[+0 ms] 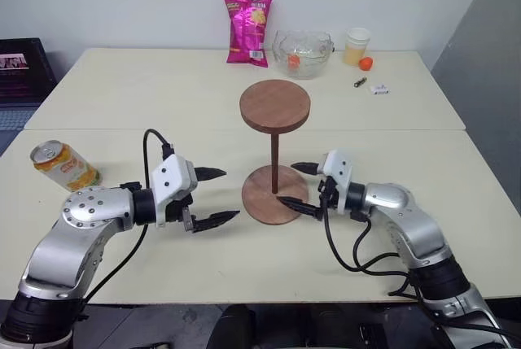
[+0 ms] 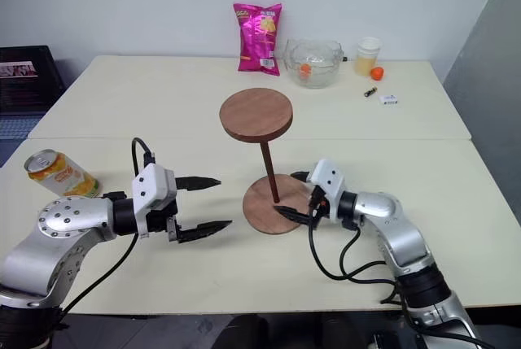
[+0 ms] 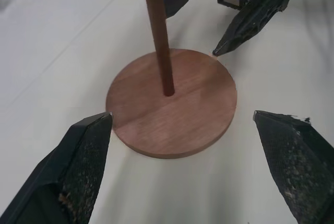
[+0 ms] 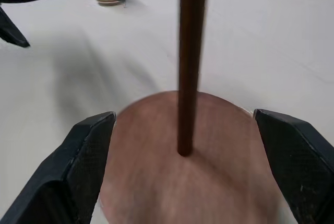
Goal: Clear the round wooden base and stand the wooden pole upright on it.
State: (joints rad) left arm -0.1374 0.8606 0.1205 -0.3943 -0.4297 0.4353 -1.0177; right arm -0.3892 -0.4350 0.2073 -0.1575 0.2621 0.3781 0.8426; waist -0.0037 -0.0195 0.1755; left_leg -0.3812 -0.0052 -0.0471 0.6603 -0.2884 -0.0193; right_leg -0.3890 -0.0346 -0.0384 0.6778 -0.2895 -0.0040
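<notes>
wooden pole [image 1: 274, 156] standing upright in round wooden base [image 1: 262, 202] near table's [image 1: 122, 89] front edge | both claws gaping, right gripper [image 1: 298, 187] flanking base, left gripper [image 1: 212, 196] beside | stiff, top-heavy, tippy: grip rod low

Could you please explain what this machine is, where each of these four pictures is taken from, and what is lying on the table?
This is a humanoid robot with two arms, each ending in a gripper with two black jaws. Two pictures come from a stereo camera on its head, looking down over the arms. The other two come from small cameras on the wrists, looking along each gripper.

On the cream table the wooden pole stands upright in the round wooden base, its fixed disc on top. The left gripper and the right gripper flank the base, both open and holding nothing.

Also there: a drink can standing upright, a pink snack bag, a glass bowl, a cup and a few small items at the far edge.
</notes>
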